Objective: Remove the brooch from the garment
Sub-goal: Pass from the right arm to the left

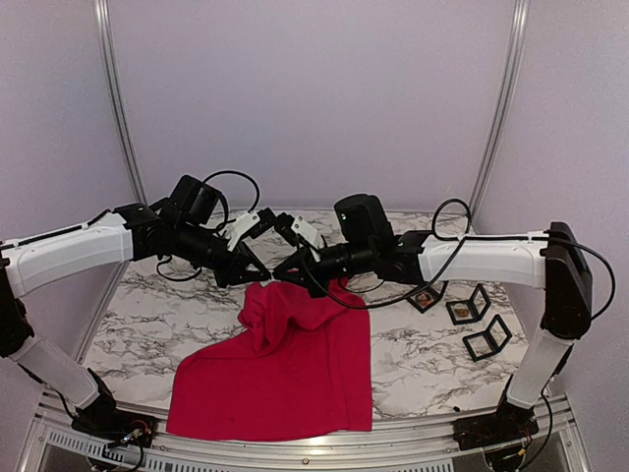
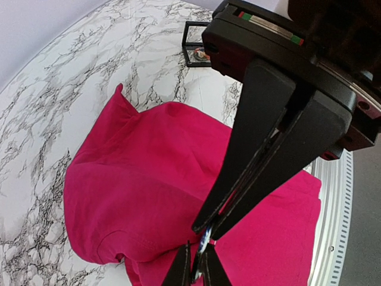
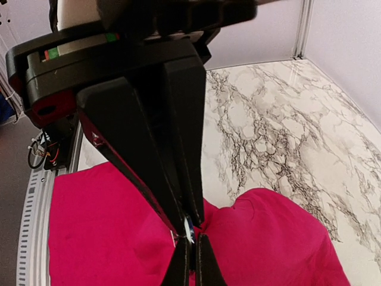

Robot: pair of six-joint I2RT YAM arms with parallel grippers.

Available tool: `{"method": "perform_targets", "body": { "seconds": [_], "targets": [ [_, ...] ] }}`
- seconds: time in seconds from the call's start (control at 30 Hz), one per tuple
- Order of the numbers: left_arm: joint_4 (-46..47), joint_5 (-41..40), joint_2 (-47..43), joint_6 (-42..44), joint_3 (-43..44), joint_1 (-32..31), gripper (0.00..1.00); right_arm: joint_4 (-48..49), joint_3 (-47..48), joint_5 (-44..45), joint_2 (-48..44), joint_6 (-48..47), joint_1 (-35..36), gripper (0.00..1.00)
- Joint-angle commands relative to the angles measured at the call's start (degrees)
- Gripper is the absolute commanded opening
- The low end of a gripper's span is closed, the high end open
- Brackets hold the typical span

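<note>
The garment, a bright red T-shirt [image 1: 285, 369], lies on the marble table with its far part pulled up into a peak. Both grippers meet tip to tip at that peak. A small blue and white brooch [image 2: 205, 243] sits edge-on between the tips and also shows in the right wrist view [image 3: 189, 229]. My left gripper [image 1: 263, 277] is shut, and the brooch runs down between its fingers [image 2: 178, 274]. My right gripper [image 1: 283, 271] is shut on the brooch's other end, with red cloth bunched at its fingertips [image 3: 205, 265].
Three small black frame boxes stand at the right: one [image 1: 427, 297] holds something small, two [image 1: 468, 307] [image 1: 488, 337] are beside it. The table's metal front rail [image 1: 295, 457] runs just under the shirt's hem. Tent walls enclose the back.
</note>
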Motion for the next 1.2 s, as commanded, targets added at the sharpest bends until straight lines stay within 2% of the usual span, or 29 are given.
{"method": "perform_targets", "body": {
  "seconds": [0.0, 0.03, 0.23, 0.53, 0.63, 0.87, 1.17],
  "targets": [
    [2.15, 1.82, -0.31, -1.36, -0.19, -0.31, 0.03, -0.62, 2.96, -0.81, 1.15, -0.1, 0.87, 0.0],
    [2.32, 2.01, -0.21, -1.59, -0.36, -0.31, 0.0, -0.62, 3.05, -0.68, 1.16, 0.03, 0.92, 0.0],
    [7.98, 2.32, -1.18, -6.13, -4.8, -0.31, 0.0, 0.61, 2.22, 1.49, 1.0, 2.18, 0.84, 0.0],
    [29.56, -6.1, -6.46, -21.69, -18.7, -0.23, 0.0, 5.48, -0.43, 9.22, 0.09, 10.62, 0.61, 0.39],
    [34.99, -8.28, -7.4, -25.7, -22.26, -0.31, 0.0, 8.85, -3.51, 11.62, -1.22, 13.97, 0.49, 0.48],
    [46.2, -11.08, -8.76, -32.92, -28.92, -0.33, 0.0, 16.67, -9.82, 15.07, -3.39, 22.54, -0.42, 0.54],
    [57.0, -11.96, -7.08, -39.39, -31.27, -1.13, 0.0, 25.69, -14.37, 14.41, -3.79, 32.33, -0.9, 0.59]
  ]
}}
